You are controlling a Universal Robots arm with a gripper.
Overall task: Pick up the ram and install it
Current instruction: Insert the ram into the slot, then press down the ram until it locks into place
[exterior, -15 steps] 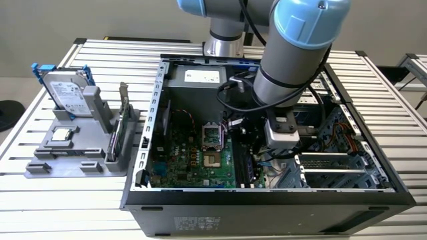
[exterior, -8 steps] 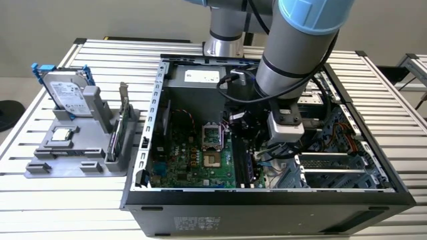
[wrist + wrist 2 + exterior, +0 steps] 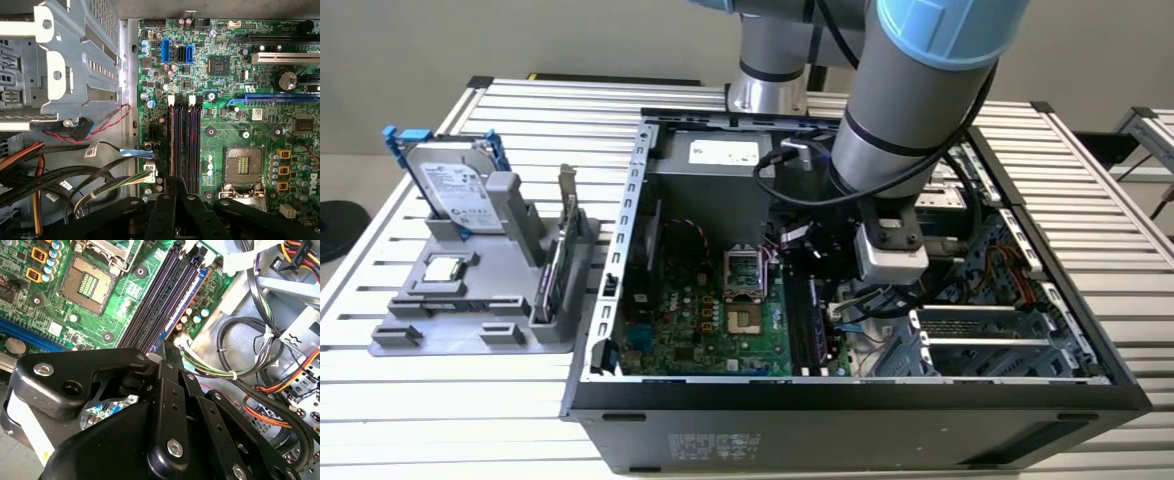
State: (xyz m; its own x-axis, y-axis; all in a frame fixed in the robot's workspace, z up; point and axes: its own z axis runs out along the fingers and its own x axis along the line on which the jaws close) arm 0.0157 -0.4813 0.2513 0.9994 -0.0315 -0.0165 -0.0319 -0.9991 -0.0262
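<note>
The ram point(image 3: 822, 325) is a dark blue-black stick standing on edge along the motherboard's black slots point(image 3: 186, 145), on the side nearest the cable bundle. In both wrist views I see it only as a thin bluish edge point(image 3: 186, 306) point(image 3: 173, 145) that runs into my fingertips. My gripper point(image 3: 843, 318) reaches down inside the open computer case, over the middle stretch of the slots. Its black fingers point(image 3: 172, 390) are drawn close together, shut on the ram point(image 3: 164, 352) point(image 3: 176, 182) near its middle. My fingers hide how deep the stick sits.
The empty processor socket point(image 3: 243, 167) lies beside the slots on the green motherboard point(image 3: 707, 320). Cable bundles point(image 3: 240, 375) and a metal drive cage point(image 3: 65, 65) crowd the other side. Outside the case, a grey holder point(image 3: 467, 320) carries a hard drive point(image 3: 454, 185) and a card point(image 3: 547, 285).
</note>
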